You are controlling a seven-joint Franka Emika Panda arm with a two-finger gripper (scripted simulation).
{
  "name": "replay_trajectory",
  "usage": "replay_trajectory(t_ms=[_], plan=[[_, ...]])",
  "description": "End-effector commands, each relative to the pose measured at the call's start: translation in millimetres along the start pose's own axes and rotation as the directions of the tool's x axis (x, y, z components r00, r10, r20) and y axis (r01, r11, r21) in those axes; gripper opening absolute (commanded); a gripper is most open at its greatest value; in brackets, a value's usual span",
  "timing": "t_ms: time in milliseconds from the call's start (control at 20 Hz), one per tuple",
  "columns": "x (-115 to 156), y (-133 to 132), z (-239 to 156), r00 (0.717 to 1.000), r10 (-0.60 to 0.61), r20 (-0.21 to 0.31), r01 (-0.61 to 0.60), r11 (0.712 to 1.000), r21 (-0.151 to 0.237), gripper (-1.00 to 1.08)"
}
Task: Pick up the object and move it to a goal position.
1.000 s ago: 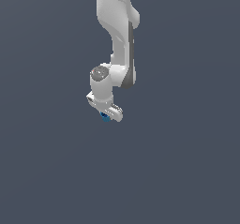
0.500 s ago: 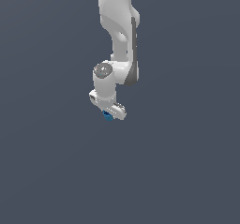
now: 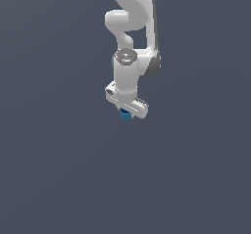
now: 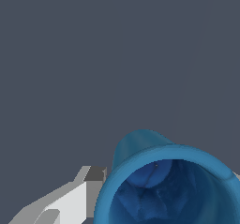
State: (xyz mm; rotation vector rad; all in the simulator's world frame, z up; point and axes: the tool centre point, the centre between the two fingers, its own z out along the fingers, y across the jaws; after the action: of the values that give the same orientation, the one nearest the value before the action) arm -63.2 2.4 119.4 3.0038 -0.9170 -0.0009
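Where seen from outside: the gripper point(image 3: 126, 111) is pointed downward.
Fingers: closed onto the blue cup point(image 3: 125, 114), gripped at its sides.
Wrist view: cup's point(image 4: 164, 185) hollow mouth is shown.

In the exterior view, most of the blue cup point(image 3: 125, 114) is showing below the white housing, small in the picture. The arm point(image 3: 132, 12) is running off the top edge. In the wrist view, the picture's edge is cutting off the cup point(image 4: 164, 185) and one fingertip point(image 4: 70, 202); the other fingertip is barely showing.
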Motion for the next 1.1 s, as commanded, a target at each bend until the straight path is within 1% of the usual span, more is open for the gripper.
replay_trajectory(t_ms=[0, 300, 550, 800, 1050], plan=[[-11, -19, -23, 1.000, 0.000, -0.002, 0.000, 1.000, 0.000, -1.00], [-34, -61, -72, 1.000, 0.000, -0.002, 0.000, 1.000, 0.000, -1.00], [-46, -87, -100, 1.000, 0.000, -0.002, 0.000, 1.000, 0.000, -1.00], [-53, -102, -116, 1.000, 0.000, -0.001, 0.000, 1.000, 0.000, -1.00], [-54, -106, -119, 1.000, -0.001, -0.001, 0.001, 1.000, 0.001, -1.00]])
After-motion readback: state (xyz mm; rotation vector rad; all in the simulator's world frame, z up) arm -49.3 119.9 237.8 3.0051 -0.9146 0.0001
